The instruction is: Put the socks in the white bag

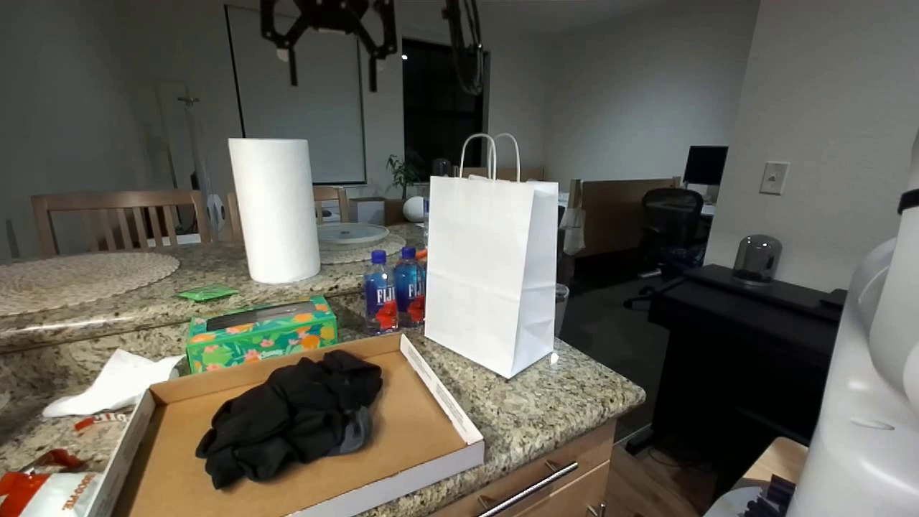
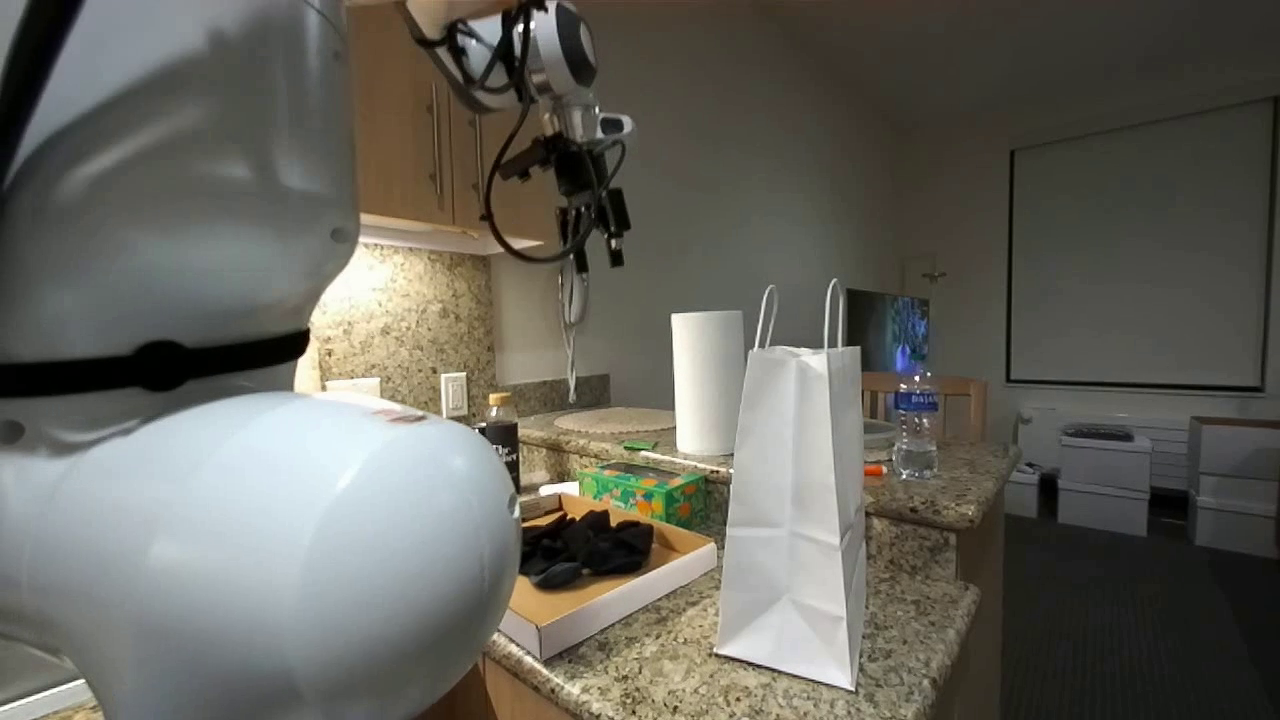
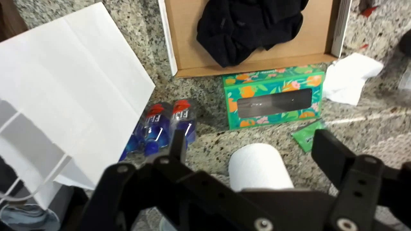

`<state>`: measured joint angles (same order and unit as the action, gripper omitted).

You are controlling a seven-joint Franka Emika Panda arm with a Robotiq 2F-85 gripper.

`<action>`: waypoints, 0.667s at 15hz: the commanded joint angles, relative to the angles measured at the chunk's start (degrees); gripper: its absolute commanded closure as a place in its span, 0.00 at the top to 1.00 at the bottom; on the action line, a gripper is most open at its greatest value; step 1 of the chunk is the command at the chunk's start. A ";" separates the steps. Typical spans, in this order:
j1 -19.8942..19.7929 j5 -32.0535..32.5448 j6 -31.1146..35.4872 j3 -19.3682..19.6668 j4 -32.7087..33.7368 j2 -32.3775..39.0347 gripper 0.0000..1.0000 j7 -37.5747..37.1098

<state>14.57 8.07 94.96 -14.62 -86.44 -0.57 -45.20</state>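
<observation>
The speckled counter carries the white bag, upright, long axis vertical; beside the bag, the cardboard tray contains the socks, a black heap elongated diagonally, near left to far right in an exterior view; individual toe direction cannot be told; the gripper stands wide apart, holding nothing, with the socks well below it, toward the upper edge of the wrist view.
</observation>
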 commanded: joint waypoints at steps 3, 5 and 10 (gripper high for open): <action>2.03 -0.97 5.45 -2.19 -7.71 -0.75 1.00 2.94; 2.54 -0.99 6.44 -2.80 -9.82 -1.27 1.00 3.07; 2.31 -1.70 8.39 -2.52 -10.71 -2.02 1.00 4.98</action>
<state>17.28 7.05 101.64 -16.65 -96.77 -2.94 -41.04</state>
